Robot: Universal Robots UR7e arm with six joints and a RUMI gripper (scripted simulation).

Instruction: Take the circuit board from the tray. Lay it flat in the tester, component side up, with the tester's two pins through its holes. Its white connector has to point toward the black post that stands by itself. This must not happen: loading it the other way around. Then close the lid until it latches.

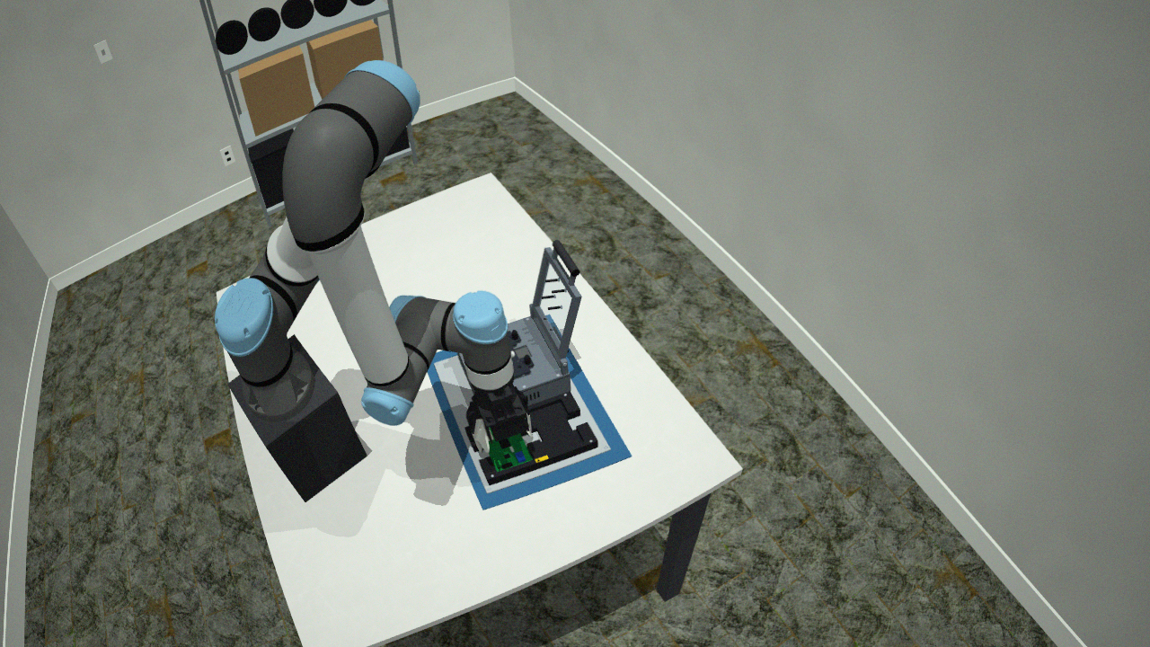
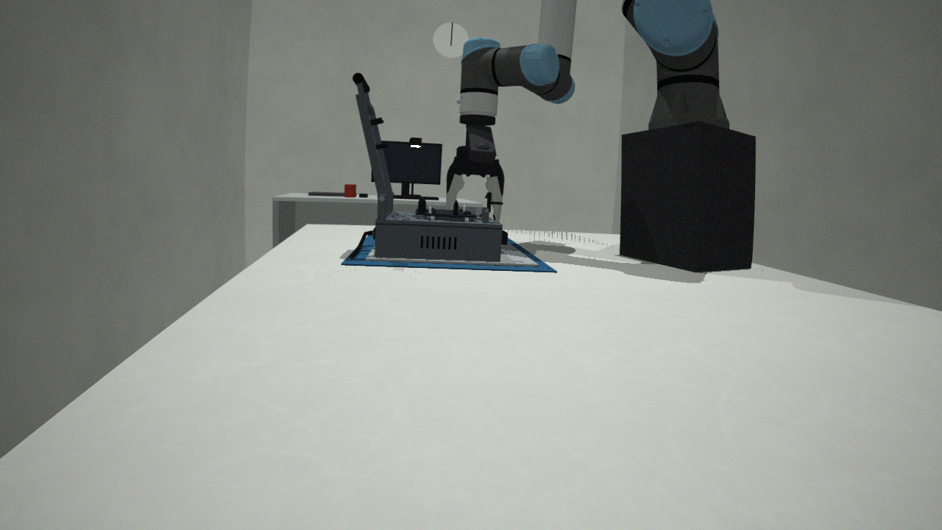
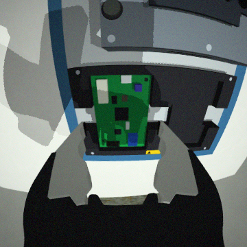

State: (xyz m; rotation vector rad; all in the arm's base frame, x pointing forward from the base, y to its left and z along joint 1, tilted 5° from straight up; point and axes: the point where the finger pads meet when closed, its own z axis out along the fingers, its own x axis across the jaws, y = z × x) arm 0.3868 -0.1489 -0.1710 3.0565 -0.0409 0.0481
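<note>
Tool [image 1: 506,438] [image 2: 474,212] [image 3: 121,122] released, 2 fingers [image 2: 454,191] flanking the board [image 1: 511,454] [image 3: 121,99] in its tray [image 1: 562,426] [image 3: 189,89]; raised lid [image 1: 570,330] [image 2: 372,145] near the table [image 1: 643,523] [image 2: 461,395] [image 3: 120,175] edge opposite the arm's base [image 1: 314,442] [image 2: 684,197].

Tester [image 3: 178,38] cropped by the wrist view's top edge; its pins indistinct there.
</note>
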